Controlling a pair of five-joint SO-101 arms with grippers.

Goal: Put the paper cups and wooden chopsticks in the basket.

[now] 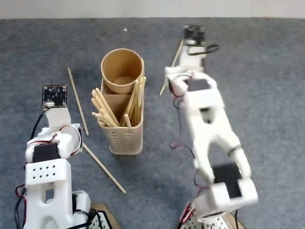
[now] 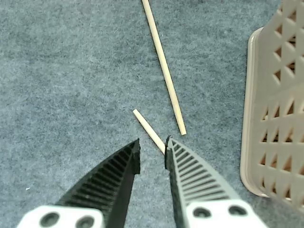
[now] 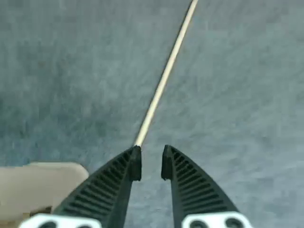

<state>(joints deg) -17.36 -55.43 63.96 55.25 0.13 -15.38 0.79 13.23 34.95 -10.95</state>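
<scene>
– Fingers first, left wrist cam: the left fingers (image 2: 118, 175) are black ribbed wedges with only a narrow gap, and nothing's in it. The nearest chopstick (image 2: 148, 129) has one end poking out by a tip and the rest runs under that finger. A second chopstick (image 2: 164, 71) stretches away just beside it. The basket (image 2: 275, 118) is off to one side, beige plastic with triangle cutouts.

– Right wrist cam is the same story. The right fingers (image 3: 199, 190) are nearly together and empty, and a third chopstick (image 3: 164, 78) ends just off one tip. It's thin, pale wood lying on the fuzzy grey felt over the desk (image 3: 71, 71).

– And from above?

– The paper cup (image 1: 122, 70) stands upright in one end of the basket, and a bunch of sticks (image 1: 107, 112) leans in the other compartment. Three loose ones lie on the desk, two by the left arm and one by the right. I'd say the cup part looks done and we're on picking up the leftover sticks.

– Next move?

– My guess is open up a bit, straddle a stick, drop down and pinch. They're skinny and lie flat, so the tips need to get right down into the felt. Otherwise the stick probably just rolls off.
</scene>
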